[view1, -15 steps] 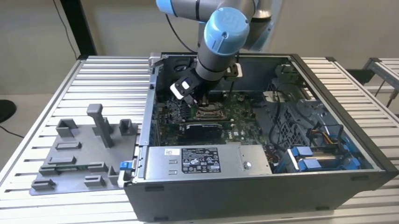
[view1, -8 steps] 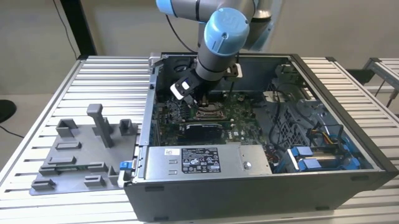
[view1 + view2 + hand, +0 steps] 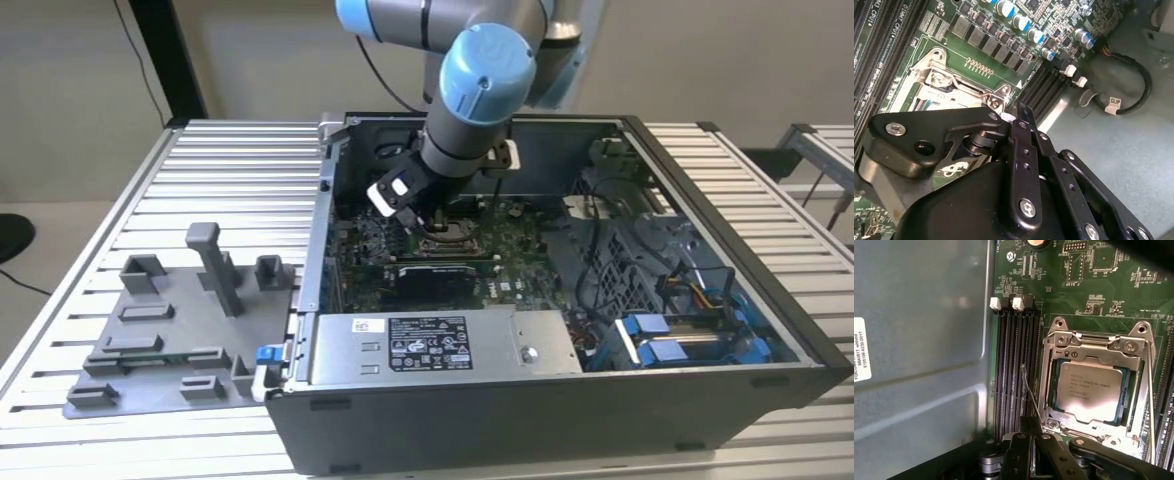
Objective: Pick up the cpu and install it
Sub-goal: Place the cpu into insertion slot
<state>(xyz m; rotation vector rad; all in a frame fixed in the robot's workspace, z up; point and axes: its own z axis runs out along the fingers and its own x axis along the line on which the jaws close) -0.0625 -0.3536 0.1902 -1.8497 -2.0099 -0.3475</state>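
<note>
On the slatted table [image 3: 200,160] sat the open computer case [image 3: 534,410], with the arm [image 3: 481,80] reaching down into it over the motherboard [image 3: 1094,285]. The gripper [image 3: 427,215] hung low at the socket frame [image 3: 1094,342], just beside the memory slots [image 3: 1011,380].

The cpu [image 3: 1089,390] lay flat inside the socket frame, silver top up, with the frame's plate down around its edges. It was not in the gripper.

The gripper's jaws looked drawn together in both wrist views. A thin lever wire [image 3: 1029,390] ran up beside the socket toward them. I could not tell whether it was pinched between them.

Risks, as I judged them:
- The lever looked unlatched. If it slipped off the gripper it could spring and leave the plate loose.
- The gripper was very near the board. A sideways drift could scrape the memory slots or nearby components.
- Pressing down on a cpu not fully seated could bend the socket pins.
</note>
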